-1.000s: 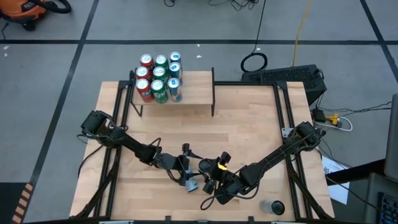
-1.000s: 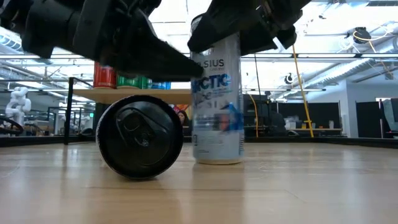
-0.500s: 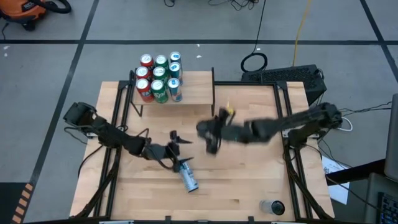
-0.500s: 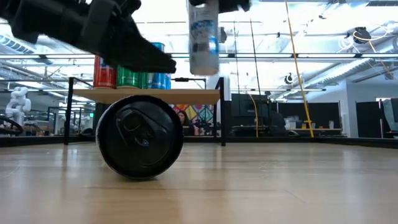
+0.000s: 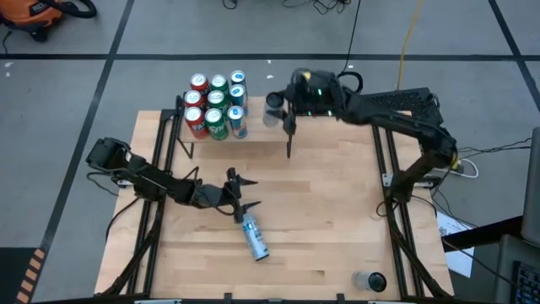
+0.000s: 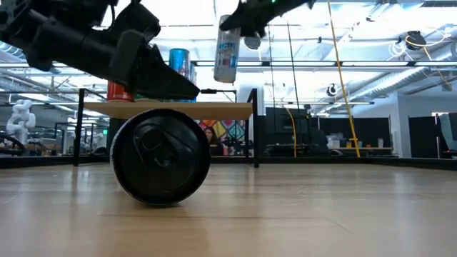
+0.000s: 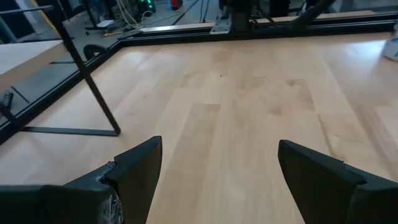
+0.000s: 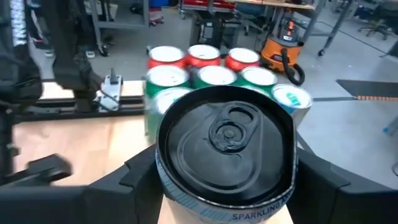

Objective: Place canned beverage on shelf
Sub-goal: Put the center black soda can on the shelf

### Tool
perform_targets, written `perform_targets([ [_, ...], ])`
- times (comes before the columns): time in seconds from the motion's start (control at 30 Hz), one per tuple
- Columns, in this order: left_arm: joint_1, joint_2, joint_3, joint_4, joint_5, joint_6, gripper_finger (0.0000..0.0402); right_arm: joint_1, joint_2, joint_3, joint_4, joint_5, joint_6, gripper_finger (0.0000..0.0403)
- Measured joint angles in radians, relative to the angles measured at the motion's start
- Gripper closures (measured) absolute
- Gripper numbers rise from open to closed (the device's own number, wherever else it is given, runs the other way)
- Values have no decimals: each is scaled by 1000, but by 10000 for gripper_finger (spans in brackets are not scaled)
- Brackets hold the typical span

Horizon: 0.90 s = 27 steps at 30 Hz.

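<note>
Between the fingers of the right claw [image 5: 276,111] a white-and-blue can [image 5: 272,110] hangs upright, gripped round its body with its dark top showing, in the air above the bare part of the shelf [image 5: 263,125]. Just beside the claw, toward the left arm, stand the red, green and blue cans [image 5: 216,105] already on the board, so the coming move looks like a straight drop beside them. Well apart, the left claw [image 5: 240,198] hovers open and empty low over the table [image 5: 337,219], with a second can [image 5: 254,239] lying on its side just beside the claw.
</note>
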Motion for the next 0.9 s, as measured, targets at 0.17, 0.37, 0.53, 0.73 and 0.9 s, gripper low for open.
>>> perform_targets([
  [0.17, 59, 6, 0, 6, 0, -2, 89, -114, 151, 133, -24, -148, -27, 164],
  [0.37, 132, 30, -35, 15, 36, -51, 89, -190, 323, 353, -145, -246, -71, 163],
  [0.53, 189, 32, -125, 141, 37, -97, 89, -213, 425, 459, -194, -309, -71, 163],
  [0.73, 210, 31, -210, 318, 81, -106, 89, -222, 466, 489, -181, -324, -99, 163],
  [0.9, 209, 31, -216, 318, 84, -106, 89, -243, 473, 489, -167, -367, -97, 163],
])
